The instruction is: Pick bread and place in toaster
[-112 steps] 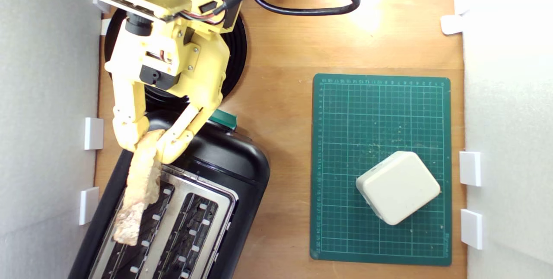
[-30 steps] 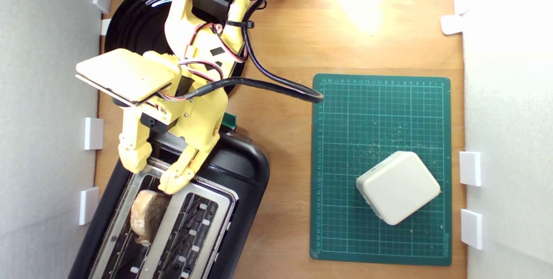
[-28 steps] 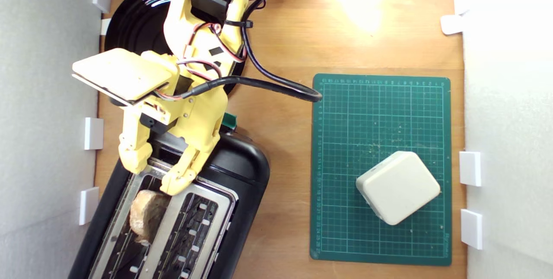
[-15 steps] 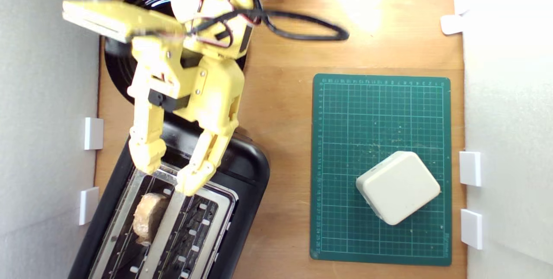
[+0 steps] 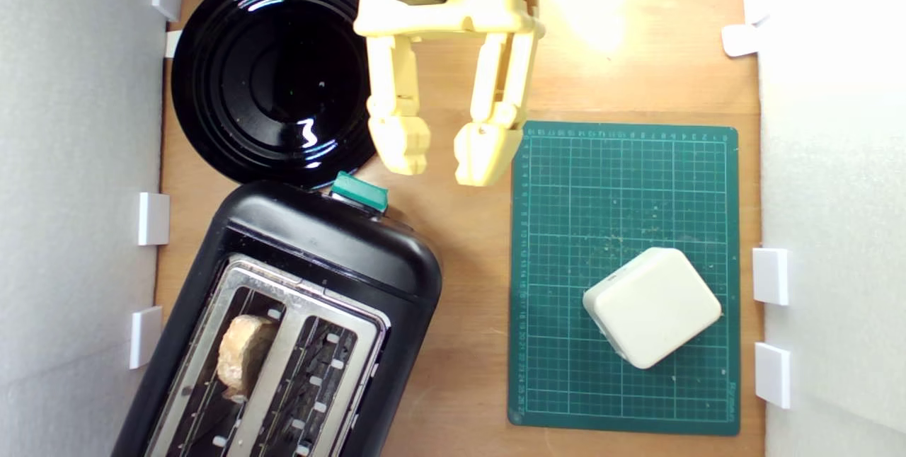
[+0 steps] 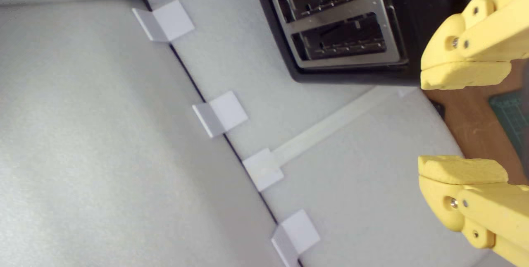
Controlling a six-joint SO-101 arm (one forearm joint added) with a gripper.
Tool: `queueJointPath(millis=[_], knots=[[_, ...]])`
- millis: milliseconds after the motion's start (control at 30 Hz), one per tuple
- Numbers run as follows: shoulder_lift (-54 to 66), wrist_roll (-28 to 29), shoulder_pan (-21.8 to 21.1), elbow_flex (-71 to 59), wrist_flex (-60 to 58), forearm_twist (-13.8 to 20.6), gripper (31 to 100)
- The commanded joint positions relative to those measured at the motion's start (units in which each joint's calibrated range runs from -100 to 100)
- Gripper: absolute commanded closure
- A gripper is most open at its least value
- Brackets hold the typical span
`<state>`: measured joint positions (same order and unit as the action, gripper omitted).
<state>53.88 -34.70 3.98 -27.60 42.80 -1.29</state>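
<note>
Exterior view: gripper (image 5: 442, 155) fingers spread, empty — between black plate (image 5: 272, 75) and green mat (image 5: 626, 276).

Pale yellow plastic end effector (image 5: 444, 156), two jointed fingers (image 5: 398, 139) with blocky tips, small silver screws, black motor block

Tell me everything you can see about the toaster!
The toaster is big, black and shiny, like plastic, with rounded corners. Its silver metal top plate has two long slots side by side. It sits slanted on the wooden table, partly cut off by the exterior view's bottom edge. A teal-green lever sticks out of the end nearest the black plate. The bread stands in the slot nearer the exterior view's left; the other slot is empty. The tool is open and not touching it.
</note>
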Motion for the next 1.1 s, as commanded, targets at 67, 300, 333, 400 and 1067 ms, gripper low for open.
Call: queueJointPath(millis=[67,300,333,400,1067], knots=[[12.34,-0.17,-4.79,-16.66,-0.39,0.11,59.9],[23.82,0.09,-10.19,-35.18,-0.39,-0.89,74.6],[24.98,0.14,-10.83,-37.27,-0.31,-1.07,75.6],[27.06,0.09,-11.72,-41.99,-0.31,-1.98,77.3],[45.2,0.04,-11.96,-70.58,-0.31,-2.07,93.0]])
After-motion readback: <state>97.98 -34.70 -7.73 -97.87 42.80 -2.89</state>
